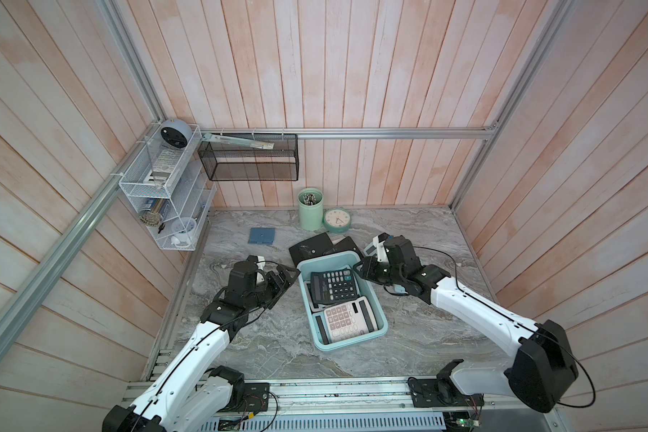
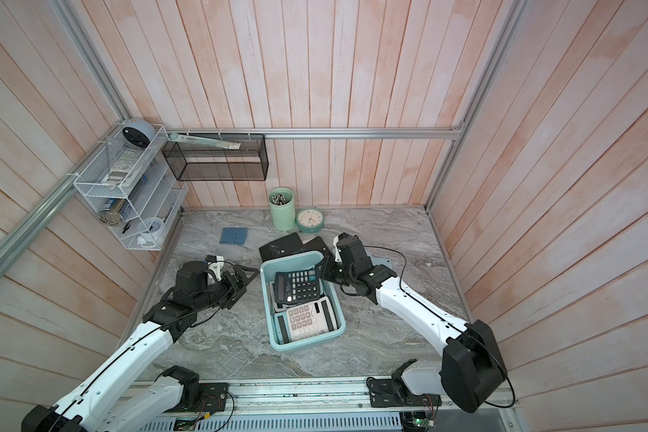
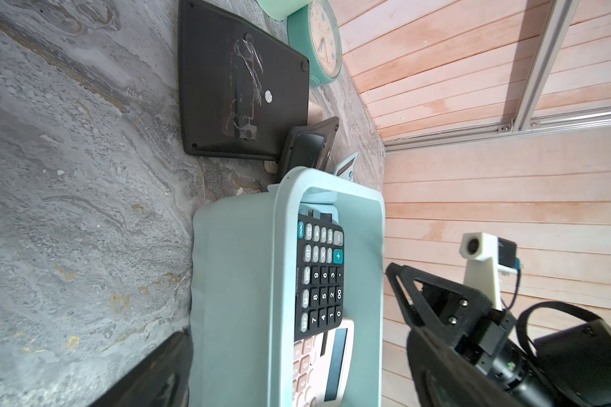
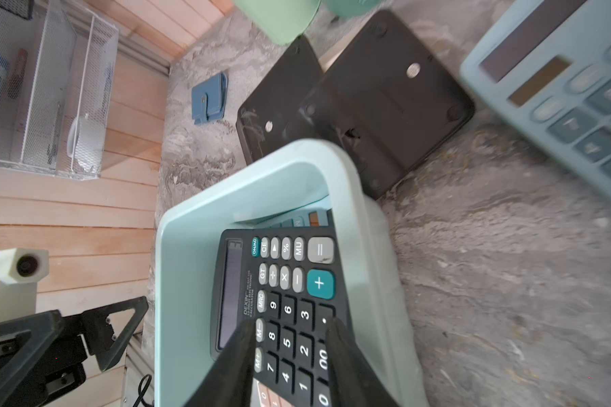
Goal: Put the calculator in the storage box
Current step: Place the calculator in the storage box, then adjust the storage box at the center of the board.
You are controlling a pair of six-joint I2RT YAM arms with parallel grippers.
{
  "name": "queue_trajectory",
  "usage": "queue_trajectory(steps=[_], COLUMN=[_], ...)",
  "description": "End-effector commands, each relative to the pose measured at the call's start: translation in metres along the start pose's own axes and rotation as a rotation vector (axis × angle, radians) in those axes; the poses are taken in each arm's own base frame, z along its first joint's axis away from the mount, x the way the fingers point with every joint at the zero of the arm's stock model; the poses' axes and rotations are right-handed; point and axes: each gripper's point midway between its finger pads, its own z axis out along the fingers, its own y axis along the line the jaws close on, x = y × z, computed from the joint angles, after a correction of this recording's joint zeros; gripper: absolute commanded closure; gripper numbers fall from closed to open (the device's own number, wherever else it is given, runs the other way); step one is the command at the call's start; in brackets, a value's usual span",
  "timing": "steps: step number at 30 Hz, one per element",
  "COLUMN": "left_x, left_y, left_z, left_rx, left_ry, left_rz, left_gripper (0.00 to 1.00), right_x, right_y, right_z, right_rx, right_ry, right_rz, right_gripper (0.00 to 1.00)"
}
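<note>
Overhead, in both top views, the smooth aqua plastic storage box (image 1: 352,341) with rounded corners sits mid-table on veined grey marble (image 1: 427,336). A black calculator (image 1: 333,286) lies face up in its far half, overlapping a white calculator (image 1: 347,319) in the near half. The left gripper (image 1: 286,285) gapes wide and empty just left of the box. From the left wrist, rounded grey and teal keys show inside the rim. From the right wrist, the right gripper (image 4: 290,322) hangs partly spread over the number keys, clasping nothing.
</note>
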Motion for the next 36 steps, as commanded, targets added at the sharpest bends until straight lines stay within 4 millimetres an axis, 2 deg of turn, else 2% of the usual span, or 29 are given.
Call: queue_trajectory(steps=[1, 6, 10, 13, 20, 24, 28, 31, 36], left_x=[0.001, 0.007, 0.022, 0.032, 0.031, 0.017, 0.007, 0.003, 0.002], left_y=[0.005, 0.001, -0.002, -0.005, -0.001, 0.019, 0.033, 0.037, 0.036], left_z=[0.005, 0.010, 0.017, 0.020, 0.024, 0.019, 0.011, 0.004, 0.002], left_rx=[-0.008, -0.004, -0.011, -0.012, -0.026, -0.090, -0.079, -0.098, -0.097], left_ry=[-0.004, 0.030, 0.075, 0.086, 0.055, 0.013, 0.000, -0.011, -0.009], left_rz=[0.000, 0.008, 0.018, 0.029, 0.025, 0.017, -0.034, -0.031, -0.029], left_gripper=[0.00, 0.00, 0.00, 0.00, 0.00, 0.00, 0.00, 0.00, 0.00], right_x=[-0.006, -0.009, 0.000, 0.010, 0.053, 0.078, 0.093, 0.092, 0.067], right_y=[-0.003, -0.011, -0.028, -0.032, -0.007, 0.018, 0.045, 0.046, 0.019], right_z=[-0.018, -0.030, -0.032, -0.030, -0.008, 0.007, 0.019, 0.021, 0.005], right_rx=[0.041, 0.049, 0.056, 0.030, -0.127, -0.173, -0.221, -0.196, -0.082], right_ry=[0.006, 0.030, 0.080, 0.108, 0.235, 0.300, 0.328, 0.306, 0.208], right_rz=[-0.068, -0.081, -0.067, -0.054, -0.059, -0.095, -0.110, -0.114, -0.095], right_gripper=[0.60, 0.57, 0.54, 0.53, 0.52, 0.53, 0.52, 0.52, 0.52])
